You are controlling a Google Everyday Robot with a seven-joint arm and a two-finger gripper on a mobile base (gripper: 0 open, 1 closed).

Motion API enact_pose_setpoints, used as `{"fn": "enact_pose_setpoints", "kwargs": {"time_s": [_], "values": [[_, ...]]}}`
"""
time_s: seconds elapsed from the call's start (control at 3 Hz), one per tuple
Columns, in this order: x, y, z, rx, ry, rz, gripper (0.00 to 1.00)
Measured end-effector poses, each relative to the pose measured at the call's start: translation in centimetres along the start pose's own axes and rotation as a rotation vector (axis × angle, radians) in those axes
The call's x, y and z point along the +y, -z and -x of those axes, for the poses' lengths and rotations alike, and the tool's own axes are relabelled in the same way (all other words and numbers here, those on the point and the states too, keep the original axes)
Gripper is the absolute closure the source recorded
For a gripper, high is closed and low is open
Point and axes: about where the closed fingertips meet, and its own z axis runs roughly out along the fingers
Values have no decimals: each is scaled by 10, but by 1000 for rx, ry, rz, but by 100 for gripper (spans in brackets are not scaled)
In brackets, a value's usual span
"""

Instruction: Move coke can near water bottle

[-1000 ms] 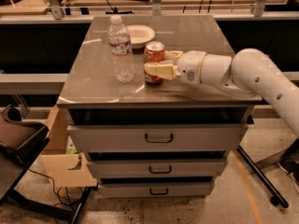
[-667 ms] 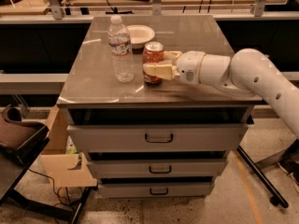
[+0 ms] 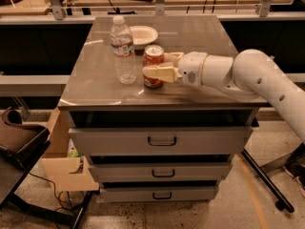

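Gripper (image 3: pixel 161 65) is releasing coke can (image 3: pixel 153 56) at water bottle's (image 3: pixel 123 51) 3 o'clock; placement looking nearly finished, next needing withdrawal.

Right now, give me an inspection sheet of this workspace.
Surface: grey cabinet top, with drawers below.
Job's things: coke can upright, just right of water bottle, not touching it.
Clutter: white bowl behind them.
Grippers: gripper at the can, one finger either side, opening to release it.
Cables: black cables on the floor, left.
Surroundings: cardboard box on the left; black stand leg on the right.
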Motion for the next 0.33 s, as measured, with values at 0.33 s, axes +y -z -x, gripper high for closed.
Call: {"fn": "enact_pose_setpoints", "kwargs": {"time_s": [0.33], "values": [[1,-2,0,0,0,4,0]]}}
